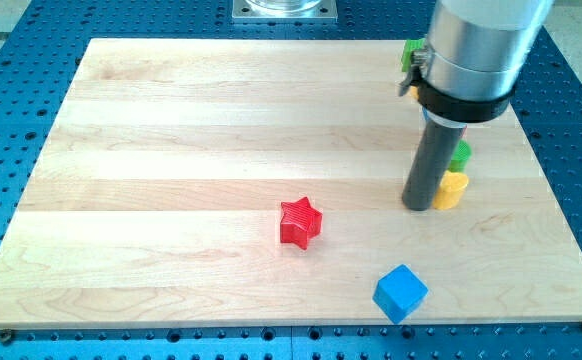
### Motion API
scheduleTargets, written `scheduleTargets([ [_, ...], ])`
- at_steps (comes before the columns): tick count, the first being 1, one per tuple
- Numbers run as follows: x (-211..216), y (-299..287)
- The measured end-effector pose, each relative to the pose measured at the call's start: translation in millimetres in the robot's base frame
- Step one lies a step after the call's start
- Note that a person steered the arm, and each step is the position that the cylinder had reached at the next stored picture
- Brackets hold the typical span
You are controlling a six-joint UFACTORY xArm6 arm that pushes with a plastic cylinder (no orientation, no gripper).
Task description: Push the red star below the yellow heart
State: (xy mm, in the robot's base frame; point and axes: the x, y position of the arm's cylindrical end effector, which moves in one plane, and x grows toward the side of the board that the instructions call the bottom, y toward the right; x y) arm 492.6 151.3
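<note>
The red star [300, 222] lies on the wooden board [171, 150], a little below the middle. The yellow heart [452, 189] lies to its right, partly hidden behind my rod. My tip [418, 206] rests on the board right beside the yellow heart's left side and well to the right of the red star. A green block [460, 155] sits just above the yellow heart, mostly hidden by the rod.
A blue cube [400, 293] lies near the board's bottom edge, below and to the right of the red star. Another green block [410, 52] peeks out behind the arm near the top right. A blue perforated table [11, 60] surrounds the board.
</note>
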Motion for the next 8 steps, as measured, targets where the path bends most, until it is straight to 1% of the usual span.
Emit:
scheduleTargets([
  [1, 1.2, 5.2],
  [2, -8.9, -76.4],
  [3, -0.6, -227.4],
  [4, 52.6, -274.8],
  [5, 37.8, -228.8],
  [6, 26.8, -169.9],
  [7, 26.2, -151.4],
  [8, 48.1, -186.5],
])
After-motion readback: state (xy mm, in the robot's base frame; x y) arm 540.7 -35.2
